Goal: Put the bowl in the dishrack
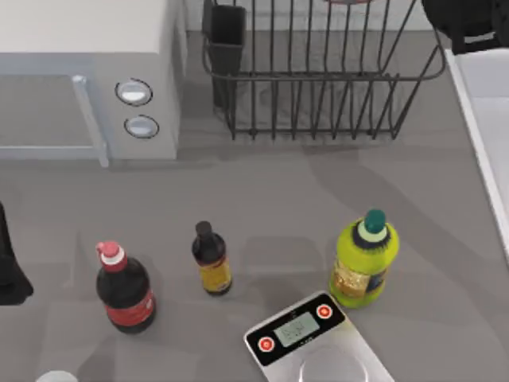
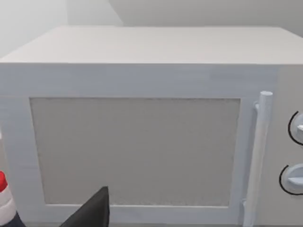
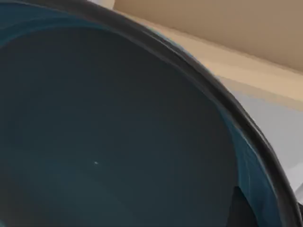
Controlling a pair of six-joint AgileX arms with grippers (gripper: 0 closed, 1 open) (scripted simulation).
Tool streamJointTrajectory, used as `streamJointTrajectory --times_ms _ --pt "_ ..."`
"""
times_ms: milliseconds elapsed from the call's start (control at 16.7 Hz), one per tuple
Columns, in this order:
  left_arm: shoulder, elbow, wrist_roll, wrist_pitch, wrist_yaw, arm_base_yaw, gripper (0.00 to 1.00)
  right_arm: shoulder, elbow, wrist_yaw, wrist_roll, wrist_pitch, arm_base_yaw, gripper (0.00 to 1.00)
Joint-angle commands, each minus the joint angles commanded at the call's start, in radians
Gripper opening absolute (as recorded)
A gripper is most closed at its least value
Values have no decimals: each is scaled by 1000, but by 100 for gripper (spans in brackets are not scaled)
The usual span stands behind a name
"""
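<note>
The bowl (image 3: 118, 132) is dark teal with a dark rim, and its inside sits very close in the right wrist view. One dark finger (image 3: 241, 208) of my right gripper rests at its rim, holding it. My right arm (image 1: 468, 24) is at the far right corner, just right of the dishrack (image 1: 318, 87). The dishrack is a black wire basket at the back centre with a dark utensil cup (image 1: 227, 36) at its left corner. My left arm (image 1: 9, 270) stays at the table's left edge, facing the microwave.
A white microwave (image 1: 87, 79) stands at the back left, beside the rack. In front stand a dark red-labelled bottle (image 1: 125, 290), a small brown bottle (image 1: 211, 261) and a yellow-green bottle (image 1: 364, 259). A kitchen scale (image 1: 310, 338) lies at the front edge. A white surface (image 1: 489, 103) borders the right.
</note>
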Motion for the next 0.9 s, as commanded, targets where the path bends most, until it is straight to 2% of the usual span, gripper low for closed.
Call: streamJointTrajectory --times_ms 180,360,720,900 --pt "0 0 0 0 0 0 100 -48 -45 139 78 186 189 0" --pt "0 0 0 0 0 0 100 -77 -74 219 120 282 284 0" --pt "0 0 0 0 0 0 100 -74 -74 223 126 293 290 0" --pt "0 0 0 0 0 0 100 -6 -79 184 124 360 252 0"
